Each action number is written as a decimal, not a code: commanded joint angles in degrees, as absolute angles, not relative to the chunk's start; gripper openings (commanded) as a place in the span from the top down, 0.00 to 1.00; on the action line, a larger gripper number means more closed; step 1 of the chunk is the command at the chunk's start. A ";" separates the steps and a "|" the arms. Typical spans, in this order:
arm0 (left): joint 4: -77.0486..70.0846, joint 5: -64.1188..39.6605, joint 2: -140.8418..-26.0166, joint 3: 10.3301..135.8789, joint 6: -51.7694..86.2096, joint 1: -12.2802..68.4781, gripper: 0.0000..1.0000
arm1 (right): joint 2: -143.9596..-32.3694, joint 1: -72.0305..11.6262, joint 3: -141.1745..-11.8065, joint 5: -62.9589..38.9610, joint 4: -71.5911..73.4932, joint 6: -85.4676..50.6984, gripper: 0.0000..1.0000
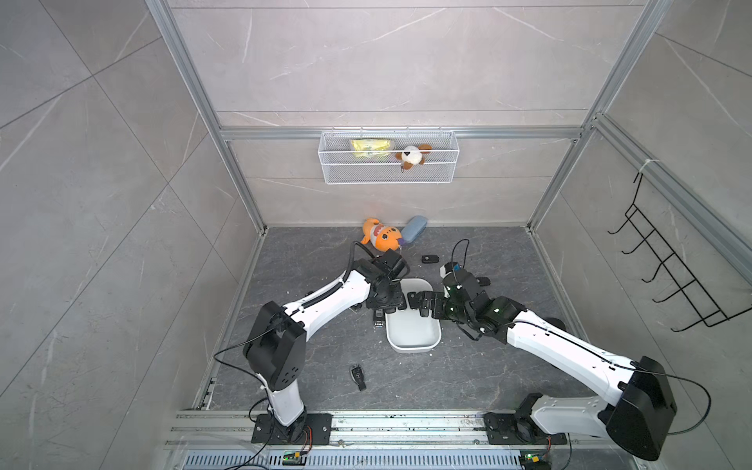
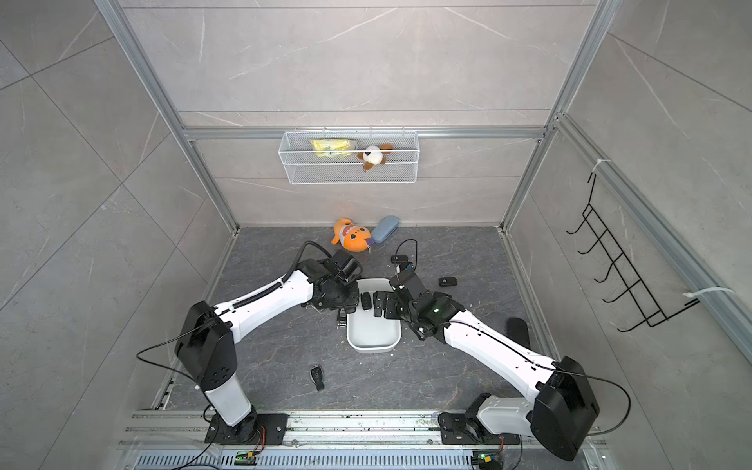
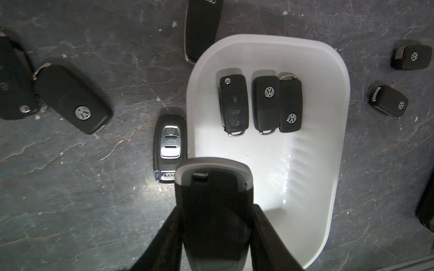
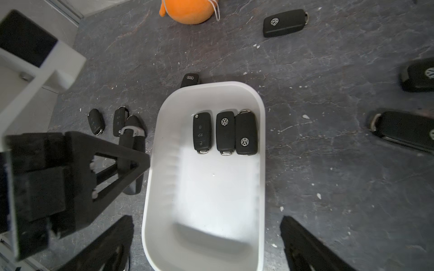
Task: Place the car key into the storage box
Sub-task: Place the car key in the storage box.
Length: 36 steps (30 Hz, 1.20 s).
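Clamping a silver-rimmed black car key (image 3: 212, 187) is the left gripper (image 3: 216, 225).

No text or numbers legible, logos only. VW roundel on middle key (image 3: 266, 103) and neighbour key (image 3: 290, 108) inside storage box (image 3: 338, 140). Lock, boot and unlock icons on third key (image 3: 234, 103). Audi rings on silver-button key (image 3: 169, 140), at box's 9 o'clock in both top views. VW on loose key (image 4: 284, 22) at 12 o'clock.
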State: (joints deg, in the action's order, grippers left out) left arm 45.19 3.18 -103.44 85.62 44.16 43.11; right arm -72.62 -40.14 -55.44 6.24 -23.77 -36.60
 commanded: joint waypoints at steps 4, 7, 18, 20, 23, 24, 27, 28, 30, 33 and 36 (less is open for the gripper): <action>52.51 7.54 -111.78 95.64 45.57 44.56 0.71 | -68.18 -37.36 -53.12 6.62 -27.29 -35.12 0.00; 56.04 9.99 -116.08 100.25 45.62 45.04 0.71 | -66.44 -35.76 -52.13 5.73 -27.67 -34.59 0.00; 67.67 19.83 -129.50 115.02 44.89 45.94 0.71 | -63.38 -33.61 -50.72 5.27 -29.52 -33.27 0.00; 68.03 20.58 -130.87 115.66 44.90 46.05 0.71 | -63.04 -33.10 -50.63 5.27 -29.62 -33.15 0.00; 68.03 21.73 -132.17 116.24 44.92 46.07 0.71 | -62.93 -32.63 -50.54 5.02 -29.63 -33.15 0.00; 68.03 22.05 -132.55 116.45 44.74 46.05 0.71 | -63.00 -32.56 -50.54 4.93 -29.55 -33.22 0.00; 68.11 22.97 -133.01 117.28 44.19 46.10 0.71 | -63.32 -32.35 -50.58 4.66 -29.40 -33.14 0.01; 68.20 23.08 -135.03 117.59 44.17 46.10 0.71 | -63.45 -32.39 -50.54 4.58 -29.38 -33.20 0.01; 68.12 22.86 -135.80 117.95 44.08 46.14 0.71 | -63.63 -32.30 -50.62 4.42 -29.30 -33.21 0.00; 67.26 21.77 -136.48 118.04 43.95 46.14 0.70 | -63.87 -32.09 -50.80 4.22 -29.27 -33.08 0.00; 65.54 19.90 -136.87 117.98 43.29 46.13 0.70 | -64.15 -32.04 -50.98 4.13 -29.27 -33.10 0.00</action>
State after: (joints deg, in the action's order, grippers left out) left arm 65.71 21.02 -135.17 117.34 44.36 46.09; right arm -63.88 -32.29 -51.20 4.54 -28.71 -34.22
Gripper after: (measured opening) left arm 0.433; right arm 0.995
